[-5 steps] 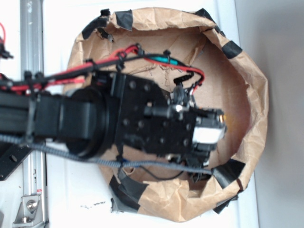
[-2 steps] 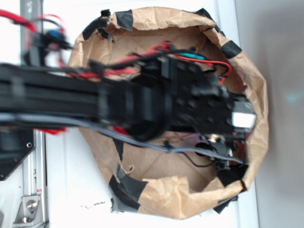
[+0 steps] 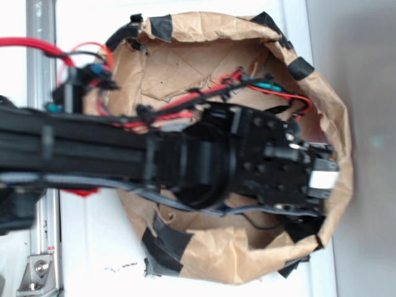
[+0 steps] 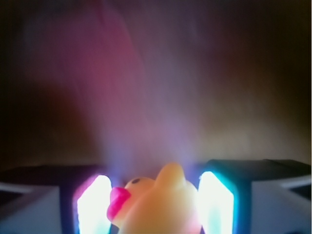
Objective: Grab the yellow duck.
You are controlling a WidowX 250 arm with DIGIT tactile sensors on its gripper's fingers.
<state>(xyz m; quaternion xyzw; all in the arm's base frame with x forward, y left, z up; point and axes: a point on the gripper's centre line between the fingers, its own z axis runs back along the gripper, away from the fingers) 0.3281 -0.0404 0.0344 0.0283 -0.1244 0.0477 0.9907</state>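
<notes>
White tabletop (image 3: 86, 247), metal rail (image 3: 42, 247) at nine o'clock, grey floor strip (image 3: 365, 148) at three o'clock, bright even light

exterior bright, arm blurred; wrist dim, glaring

Crumpled matt brown paper bag (image 3: 247, 260), black tape patches (image 3: 168, 240); smooth, glossy rubbery yellow duck (image 4: 161, 207).

- In the exterior view we cannot see the yellow duck: the black arm (image 3: 185, 161) covers the middle of the brown paper basin (image 3: 334, 124).
- The arm is motion-blurred, and the left edge cuts it off.
- In the wrist view the bottom edge crops the yellow duck (image 4: 161, 204), leaving head, beak and part of the body.
- The gripper (image 4: 155, 207) fingers (image 4: 95, 204) glare out, and we find the background a dark blur.
</notes>
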